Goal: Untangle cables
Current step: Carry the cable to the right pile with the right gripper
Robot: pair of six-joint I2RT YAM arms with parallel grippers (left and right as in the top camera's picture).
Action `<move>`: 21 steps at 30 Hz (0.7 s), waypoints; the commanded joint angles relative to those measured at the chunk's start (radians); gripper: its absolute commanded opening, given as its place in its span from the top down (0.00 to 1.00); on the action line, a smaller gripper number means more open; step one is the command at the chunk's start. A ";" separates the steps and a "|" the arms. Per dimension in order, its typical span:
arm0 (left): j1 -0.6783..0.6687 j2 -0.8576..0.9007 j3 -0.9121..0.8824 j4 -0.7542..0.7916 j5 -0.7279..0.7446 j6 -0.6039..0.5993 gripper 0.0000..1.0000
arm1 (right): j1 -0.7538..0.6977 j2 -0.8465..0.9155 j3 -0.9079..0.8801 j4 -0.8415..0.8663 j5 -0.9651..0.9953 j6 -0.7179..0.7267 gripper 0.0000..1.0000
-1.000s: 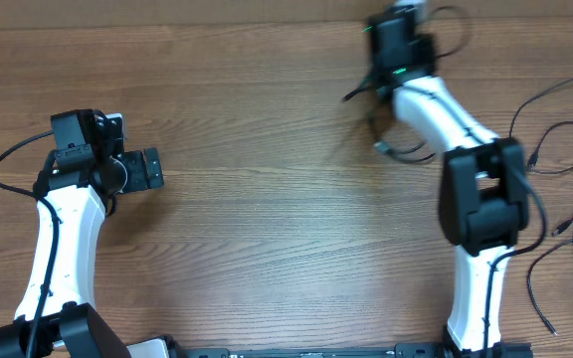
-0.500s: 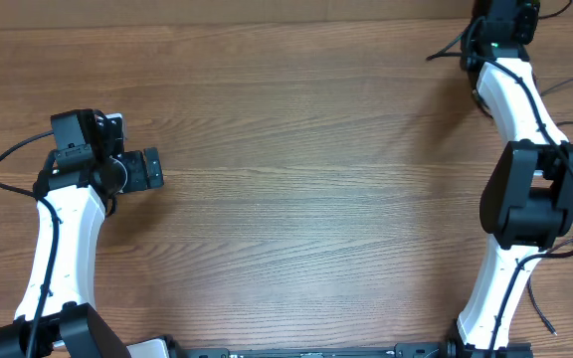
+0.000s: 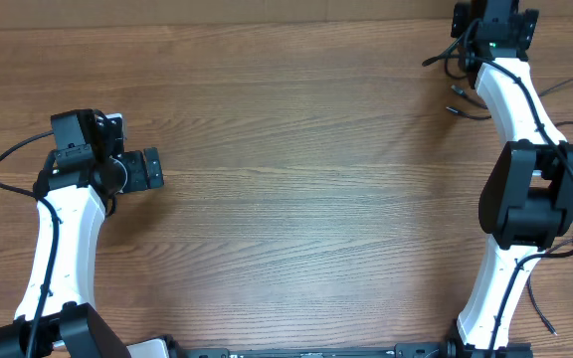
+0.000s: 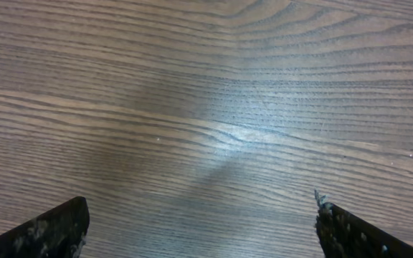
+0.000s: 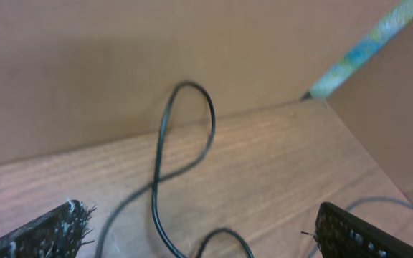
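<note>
A wood-grain table (image 3: 296,199) is noted. Plain brown panels (image 5: 84,64) are seen behind it, with a blue-green strip (image 5: 368,44) along their corner.

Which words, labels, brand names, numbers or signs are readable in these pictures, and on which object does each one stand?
No text can be read in any view.
The table and the cables show no writing.
The right arm shows only a small green light, which is not a sign.
The blue-green strip is blurred; no letters show on it.
</note>
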 commanded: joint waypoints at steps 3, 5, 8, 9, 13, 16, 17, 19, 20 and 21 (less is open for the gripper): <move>0.000 -0.022 0.017 0.001 0.008 0.008 0.00 | 0.024 -0.067 0.027 -0.092 0.032 0.012 0.00; 0.000 -0.022 0.017 0.001 0.008 0.008 0.00 | 0.037 -0.099 0.027 -0.134 0.032 0.012 0.00; 0.000 -0.022 0.017 0.001 0.008 0.008 0.00 | 0.063 -0.164 0.027 -0.231 0.029 0.050 0.00; 0.000 -0.022 0.017 0.001 0.008 0.008 0.00 | 0.072 -0.189 0.027 -0.274 0.028 0.082 0.00; 0.000 -0.022 0.017 0.001 0.008 0.008 0.00 | 0.101 -0.276 0.027 -0.454 -0.019 0.229 0.00; 0.000 -0.022 0.017 0.001 0.008 0.008 0.00 | 0.113 -0.335 0.027 -0.611 -0.183 0.340 0.00; 0.000 -0.022 0.017 0.001 0.008 0.008 0.00 | 0.114 -0.351 0.027 -0.665 -0.253 0.381 0.00; 0.000 -0.022 0.017 0.001 0.008 0.008 0.00 | 0.114 -0.372 0.027 -0.755 -0.367 0.451 0.00; 0.000 -0.022 0.017 0.001 0.008 0.008 0.01 | 0.114 -0.378 0.027 -0.791 -0.402 0.473 0.00; 0.000 -0.022 0.017 0.001 0.008 0.008 0.00 | 0.114 -0.380 0.027 -0.829 -0.428 0.487 0.00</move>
